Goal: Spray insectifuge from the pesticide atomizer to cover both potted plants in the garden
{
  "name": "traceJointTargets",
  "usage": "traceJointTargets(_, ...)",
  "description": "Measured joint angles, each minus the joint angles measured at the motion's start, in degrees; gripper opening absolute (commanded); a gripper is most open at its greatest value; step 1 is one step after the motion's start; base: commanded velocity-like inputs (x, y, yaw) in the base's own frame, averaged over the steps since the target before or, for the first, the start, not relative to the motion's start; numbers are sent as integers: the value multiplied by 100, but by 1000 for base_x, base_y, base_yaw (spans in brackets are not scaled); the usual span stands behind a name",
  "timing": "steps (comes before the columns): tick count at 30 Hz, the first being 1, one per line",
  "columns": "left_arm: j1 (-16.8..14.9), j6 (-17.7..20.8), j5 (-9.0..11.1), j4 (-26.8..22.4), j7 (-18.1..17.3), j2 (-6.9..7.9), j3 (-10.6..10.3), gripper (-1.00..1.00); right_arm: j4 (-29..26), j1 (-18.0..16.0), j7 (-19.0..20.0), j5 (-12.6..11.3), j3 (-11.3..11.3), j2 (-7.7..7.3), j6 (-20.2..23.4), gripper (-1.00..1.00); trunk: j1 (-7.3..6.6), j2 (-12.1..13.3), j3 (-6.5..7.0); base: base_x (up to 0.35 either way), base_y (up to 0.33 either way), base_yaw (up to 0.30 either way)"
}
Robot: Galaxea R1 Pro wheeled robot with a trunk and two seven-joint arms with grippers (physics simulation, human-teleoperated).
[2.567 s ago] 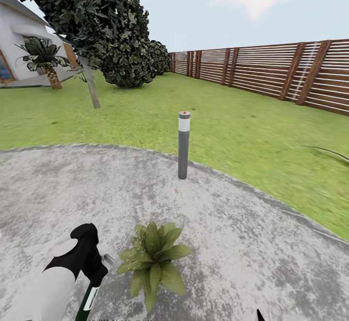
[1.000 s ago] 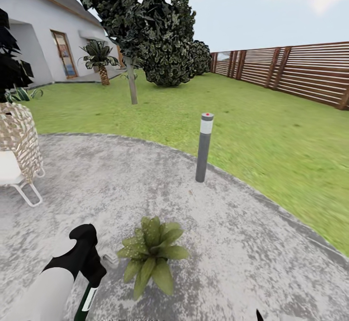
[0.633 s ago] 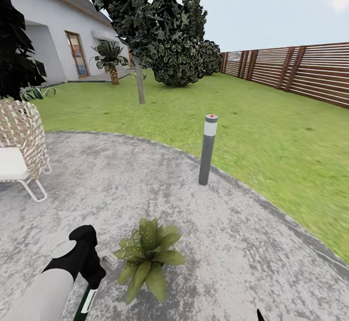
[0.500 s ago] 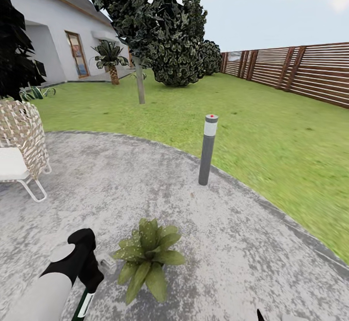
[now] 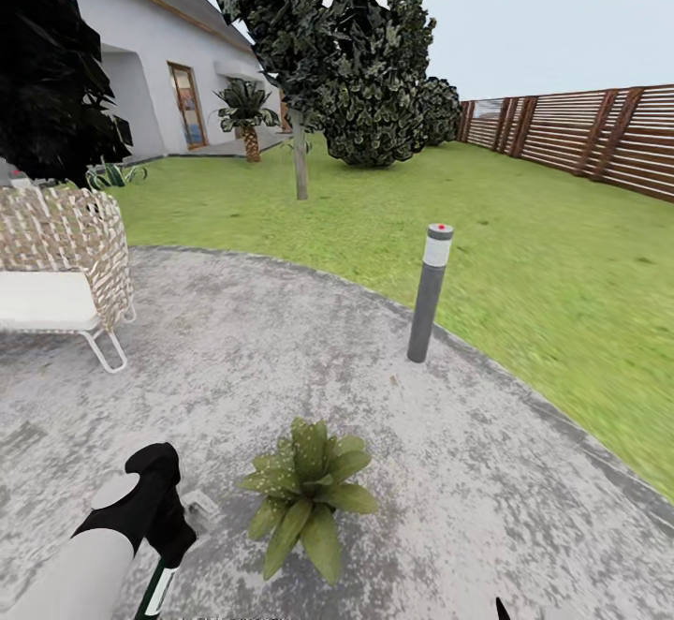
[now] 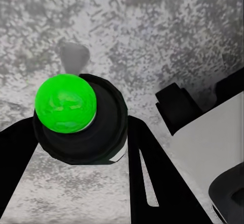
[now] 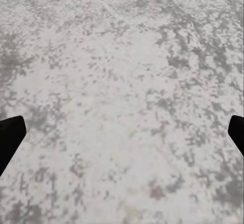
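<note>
At seven o'clock the left gripper [image 6: 81,148] still clasped the pesticide atomizer [image 5: 154,592] beside the potted plant [image 5: 307,494]; the camera had swung left, suggesting repositioning. Right gripper [image 7: 122,132] stood wide.

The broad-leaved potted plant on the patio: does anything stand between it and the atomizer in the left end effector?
Nothing visible does. The atomizer hangs beside the potted plant, with bare stone patio between them.
</note>
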Motion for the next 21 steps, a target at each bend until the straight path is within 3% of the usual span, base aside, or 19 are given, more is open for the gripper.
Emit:
traceJointTargets(12, 0, 2, 1, -38, 4, 1, 18, -100, -14, -1, 0, 1, -7, 16, -4, 100, 1, 0, 0, -54, -200, 38)
traceJointTargets(21, 0, 2, 1, -43, -2, -4, 22, -100, -16, 0, 0, -1, -2, 16, -9, 100, 0, 0, 0, -5, -4, 258)
